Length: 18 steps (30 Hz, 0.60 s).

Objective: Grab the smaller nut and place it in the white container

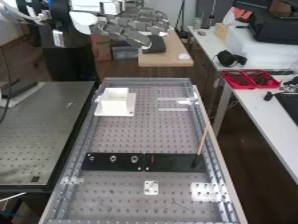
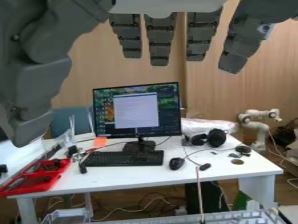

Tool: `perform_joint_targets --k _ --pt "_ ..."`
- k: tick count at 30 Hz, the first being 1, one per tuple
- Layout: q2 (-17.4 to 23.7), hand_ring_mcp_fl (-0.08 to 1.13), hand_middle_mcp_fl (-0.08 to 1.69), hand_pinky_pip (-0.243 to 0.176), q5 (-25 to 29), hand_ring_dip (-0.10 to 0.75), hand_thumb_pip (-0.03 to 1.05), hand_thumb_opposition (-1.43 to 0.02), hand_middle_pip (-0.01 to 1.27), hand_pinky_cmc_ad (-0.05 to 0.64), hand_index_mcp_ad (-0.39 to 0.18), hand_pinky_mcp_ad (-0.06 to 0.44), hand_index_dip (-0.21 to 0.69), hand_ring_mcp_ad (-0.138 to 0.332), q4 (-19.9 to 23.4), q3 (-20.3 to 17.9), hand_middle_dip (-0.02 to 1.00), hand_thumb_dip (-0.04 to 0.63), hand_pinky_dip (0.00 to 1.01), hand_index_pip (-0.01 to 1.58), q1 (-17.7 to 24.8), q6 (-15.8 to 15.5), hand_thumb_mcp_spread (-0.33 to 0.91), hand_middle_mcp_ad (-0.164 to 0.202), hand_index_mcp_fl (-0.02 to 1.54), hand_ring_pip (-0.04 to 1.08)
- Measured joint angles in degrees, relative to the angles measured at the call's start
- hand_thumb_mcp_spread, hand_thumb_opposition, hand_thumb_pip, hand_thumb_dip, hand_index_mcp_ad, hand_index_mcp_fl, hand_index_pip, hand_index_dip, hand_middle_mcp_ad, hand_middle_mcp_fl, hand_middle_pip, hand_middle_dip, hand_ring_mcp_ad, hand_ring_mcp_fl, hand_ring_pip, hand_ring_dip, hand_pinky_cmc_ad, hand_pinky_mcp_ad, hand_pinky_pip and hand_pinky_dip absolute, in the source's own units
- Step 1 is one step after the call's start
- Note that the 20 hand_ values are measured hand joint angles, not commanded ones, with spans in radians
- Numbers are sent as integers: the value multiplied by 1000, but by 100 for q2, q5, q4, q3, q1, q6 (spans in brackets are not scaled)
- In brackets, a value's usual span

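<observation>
The hand (image 2: 159,40) hung open and empty, well away from the nuts (image 1: 113,158) on the black plate (image 1: 124,166); their likeness and close spacing risked a wrong pick.

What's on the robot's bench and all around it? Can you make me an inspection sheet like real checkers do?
Surface: bench of metal, full of holes.
Job's things: metal nuts in a row on a black strip; white container farther up the bench. Can't tell what's inside it.
Clutter: thin wooden stick, dark tip down on the strip; white square plate.
Hand: the hand is open, nothing held.
Cables: white cable beside the arm.
Surroundings: desk with monitor and keyboard.
</observation>
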Motion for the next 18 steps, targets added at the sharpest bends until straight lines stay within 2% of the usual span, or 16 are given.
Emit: perform_joint_targets --k 18 --pt "145 3 42 -73 -1079 82 562 -695 122 379 -21 295 258 175 69 -464 204 49 152 70 -833 -119 199 75 9 77"
